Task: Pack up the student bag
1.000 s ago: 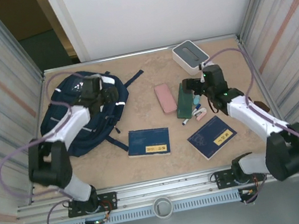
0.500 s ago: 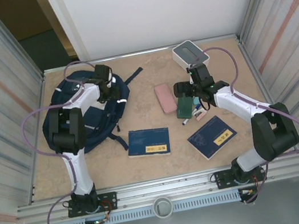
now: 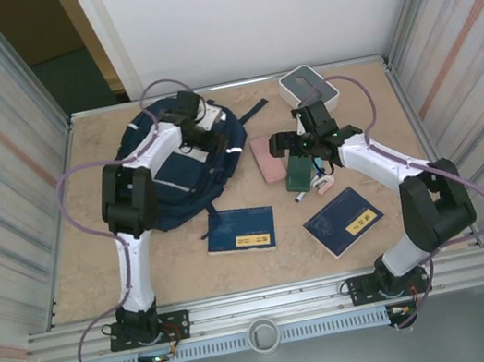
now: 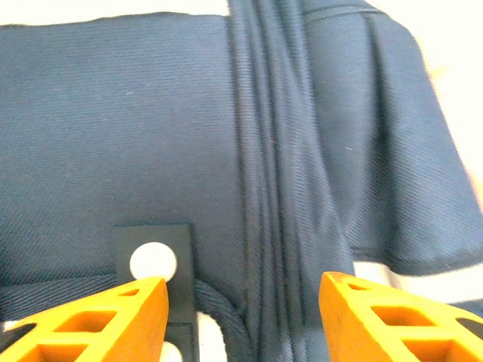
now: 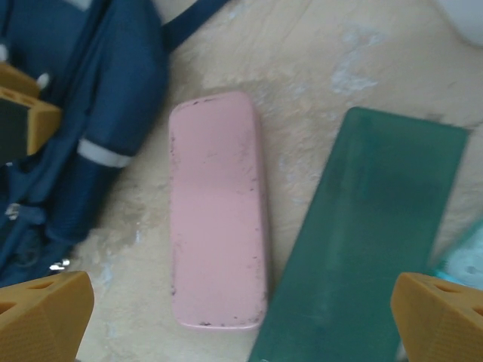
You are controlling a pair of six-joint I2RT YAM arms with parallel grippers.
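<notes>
A: Right, item 1?
B: Student bag point(image 3: 176, 178), navy cloth, lying flat on the far-left part of the table point(image 3: 144, 264). Long axis: diagonal, near-left to far-right. The far-right end, with a loose dark strap, points toward the white box point(image 3: 308, 87). Which end carries the opening: cannot tell.
A: Left gripper point(image 4: 243, 286)?
B: On the bag's far-right end. Fingers partway apart, astride a bunched fold of cloth beside a white stud point(image 4: 153, 262). Pinching or merely straddling: cannot tell.
A: Right gripper point(image 5: 240, 290)?
B: Spread wide, holding nothing, hovering over the pink case point(image 5: 217, 207), with the green case point(image 5: 362, 226) just beside it.
A: Other stock?
B: 2 navy booklets point(image 3: 241, 230), yellow labels, nearer the front, the left one touching the bag's near strap.
A: Hazards?
B: 3, by my judgement. 1: the fold is slack and could slip free, so the bag would not be held open. 2: a pull on loose cloth may drag the whole bag into the pink case, which lies near. 3: the right gripper's span covers both cases, so closing off-centre could catch the green one or skid the pink one aside.
</notes>
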